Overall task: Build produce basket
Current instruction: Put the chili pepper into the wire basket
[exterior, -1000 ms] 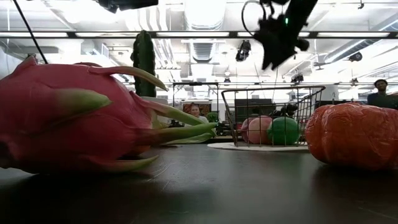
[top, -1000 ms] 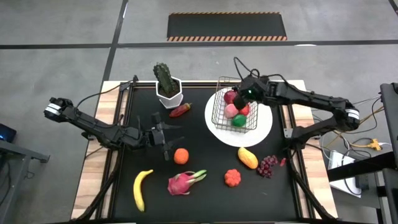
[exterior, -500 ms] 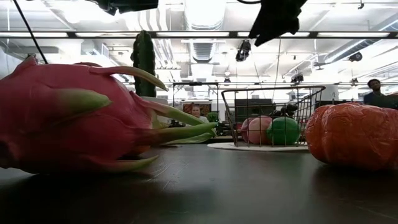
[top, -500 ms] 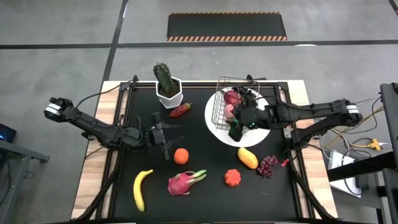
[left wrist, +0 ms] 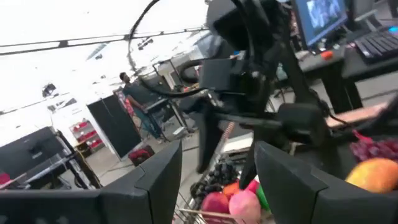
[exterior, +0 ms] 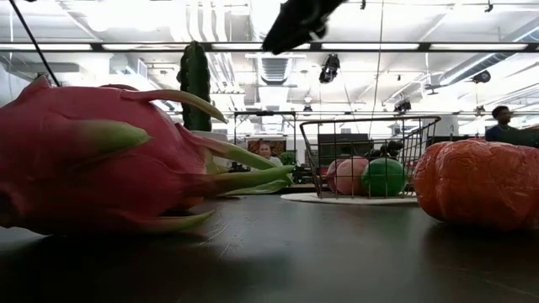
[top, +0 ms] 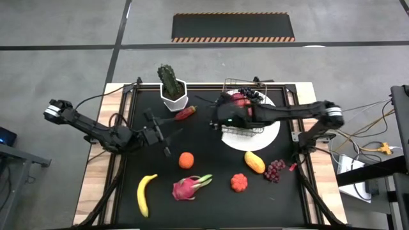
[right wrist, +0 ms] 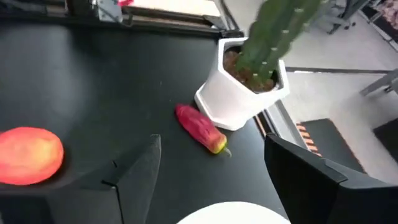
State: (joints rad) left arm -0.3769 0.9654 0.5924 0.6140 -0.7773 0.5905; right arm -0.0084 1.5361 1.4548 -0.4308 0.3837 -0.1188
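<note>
Reaching out from the basket (top: 241,114) on its plate (top: 271,131), the right hand (top: 216,116) hangs open and empty. It should drop squarely over the red pepper (top: 184,113), clear of the cactus pot (top: 173,99).

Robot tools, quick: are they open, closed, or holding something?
Left tool: open, holding nothing.
Right tool: open, holding nothing, beside the basket.
</note>
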